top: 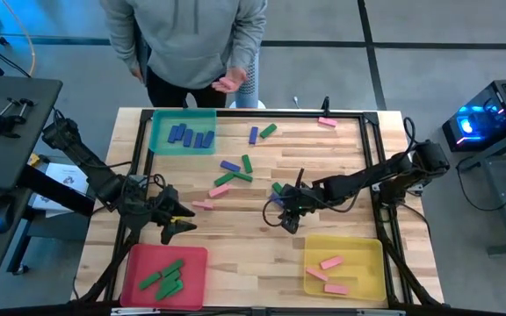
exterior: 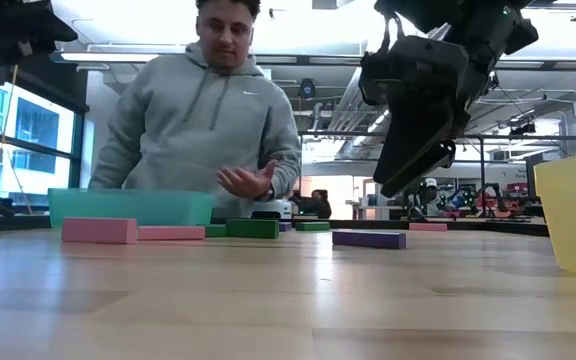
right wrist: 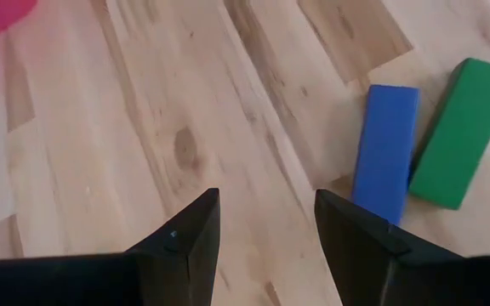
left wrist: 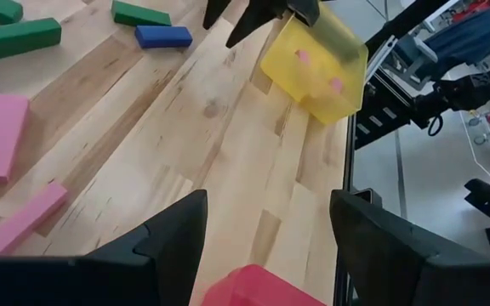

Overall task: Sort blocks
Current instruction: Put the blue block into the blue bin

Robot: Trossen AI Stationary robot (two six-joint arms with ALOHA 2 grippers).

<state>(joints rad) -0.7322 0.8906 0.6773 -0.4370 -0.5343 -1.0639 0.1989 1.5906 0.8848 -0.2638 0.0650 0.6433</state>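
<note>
Blocks: small flat-sided bars in blue, green and pink lie scattered over the middle of the table; a blue block [right wrist: 385, 153] and a green block [right wrist: 462, 132] lie side by side, touching along their lower ends, just beside the right gripper.
Loose pinks: a pink block [top: 203, 204] lies near the left gripper, another pink block [top: 327, 122] near the far edge.
Teal tray [top: 158, 140]: far-left corner, holds several blue bars.
Red tray [top: 139, 263]: near-left corner, holds green bars.
Yellow tray [top: 376, 263]: near-right corner, translucent walls, holds three pink bars.
Right gripper [right wrist: 266, 225]: hangs above bare wood at mid-table, fingers apart, nothing between them; the blue and green pair lies just off to one side of its tips.
Left gripper [top: 183, 226]: hovers over the table's left side, just beyond the red tray, fingers spread wide and empty.
Surface: table [top: 262, 254] of pale butcher-block strips with visible grain and knots, framed by a dark metal rail.
Shapes: blocks matte with sharp edges; trays shallow with rounded corners.
Room: a person in a grey hooded top stands at the far edge, one hand [top: 228, 84] held palm up above it; grey floor, a desk with equipment at left, a lit computer case at right, windows and ceiling lights behind.
</note>
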